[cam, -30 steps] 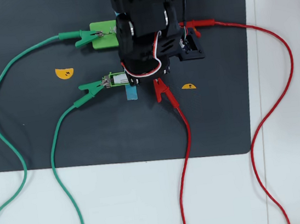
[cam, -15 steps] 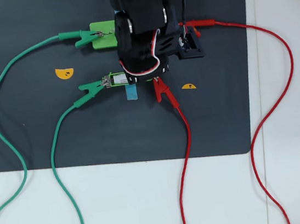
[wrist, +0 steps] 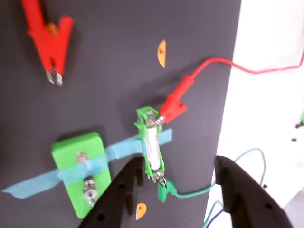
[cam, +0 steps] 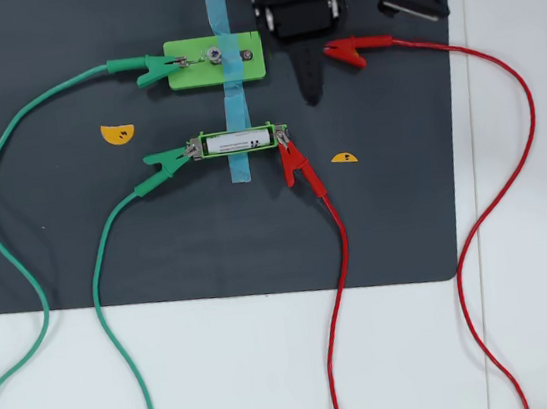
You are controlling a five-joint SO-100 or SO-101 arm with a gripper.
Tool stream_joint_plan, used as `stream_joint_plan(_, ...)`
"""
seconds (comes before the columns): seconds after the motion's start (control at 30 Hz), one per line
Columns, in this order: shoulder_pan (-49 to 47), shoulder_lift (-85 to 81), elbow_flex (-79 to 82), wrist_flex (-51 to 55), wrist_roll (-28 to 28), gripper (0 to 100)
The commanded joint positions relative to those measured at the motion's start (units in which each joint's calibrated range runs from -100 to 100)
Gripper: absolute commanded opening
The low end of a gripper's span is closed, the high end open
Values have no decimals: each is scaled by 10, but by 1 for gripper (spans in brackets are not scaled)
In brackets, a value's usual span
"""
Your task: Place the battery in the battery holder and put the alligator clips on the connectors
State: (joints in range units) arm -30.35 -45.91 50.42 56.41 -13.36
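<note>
Dark mat (cam: 58,253) covers the white desk (cam: 277,386) in the overhead view. On it, the battery (cam: 240,141) lies in the battery holder (cam: 282,129), with a green clip (cam: 167,160) and a red clip (cam: 294,163) on its ends. In the wrist view, the pincer (wrist: 180,168) is open and holds nothing, maybe just above the holder.

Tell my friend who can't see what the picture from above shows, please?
A battery sits in a green battery holder on a black mat, with a green clip on its left end and a red clip on its right. The robot's open gripper is above, near a loose red clip.
</note>
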Motion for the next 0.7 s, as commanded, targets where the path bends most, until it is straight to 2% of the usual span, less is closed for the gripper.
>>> stream_joint_plan(0.0,-82,6,-5,4,-72,18)
stream_joint_plan(0.07,-117,27,-10,-23,-93,17)
stream_joint_plan(0.2,-212,135,-10,-78,-95,15)
stream_joint_plan(0.43,-221,266,-53,-94,-106,16)
stream_joint_plan(0.57,-221,297,-53,-94,-107,23)
stream_joint_plan(0.67,-222,299,-53,-94,-107,25)
